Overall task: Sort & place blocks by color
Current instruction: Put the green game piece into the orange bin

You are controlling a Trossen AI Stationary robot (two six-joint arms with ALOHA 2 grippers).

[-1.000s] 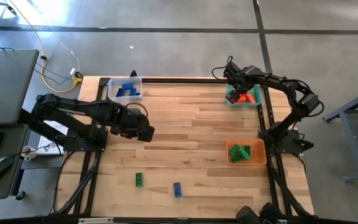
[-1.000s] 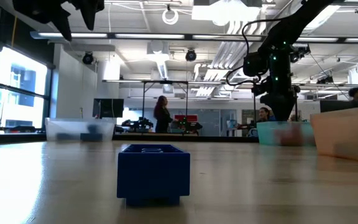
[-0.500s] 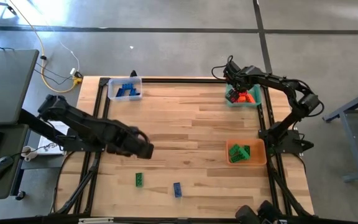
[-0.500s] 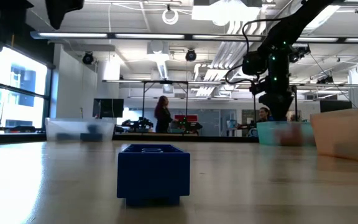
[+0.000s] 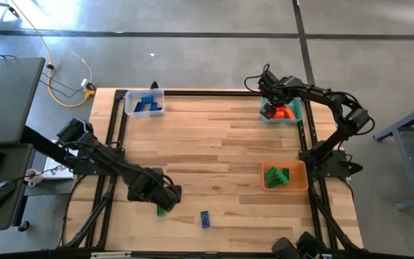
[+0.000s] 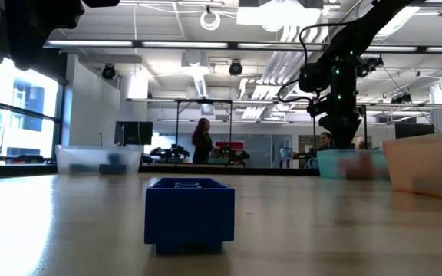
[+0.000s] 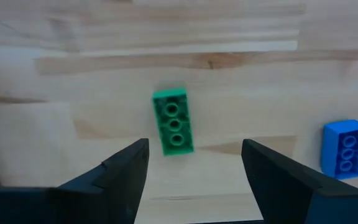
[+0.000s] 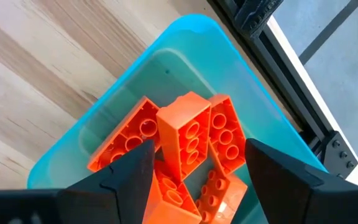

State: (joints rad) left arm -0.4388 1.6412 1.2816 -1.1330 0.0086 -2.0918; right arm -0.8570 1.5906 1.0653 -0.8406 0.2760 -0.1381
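Hovering over a loose green block, fingers spread.
Left gripper [image 7: 194,171] hanging released above green block [image 7: 173,121] lying on table [image 5: 221,144], blue block [image 7: 345,148] nearby; right gripper [image 8: 194,171] gaping over red blocks [image 8: 188,140] in teal bin [image 8: 129,93].

A small green studded plastic brick [image 7: 173,129] lay flat, studs down, on the wooden table [image 5: 221,144] near its front edge. A like blue brick [image 5: 205,219] lay apart beside it. More blue bricks [image 5: 147,104] filled the clear bin, red-orange ones [image 8: 185,143] the teal bin, green ones [image 5: 277,175] the orange bin.
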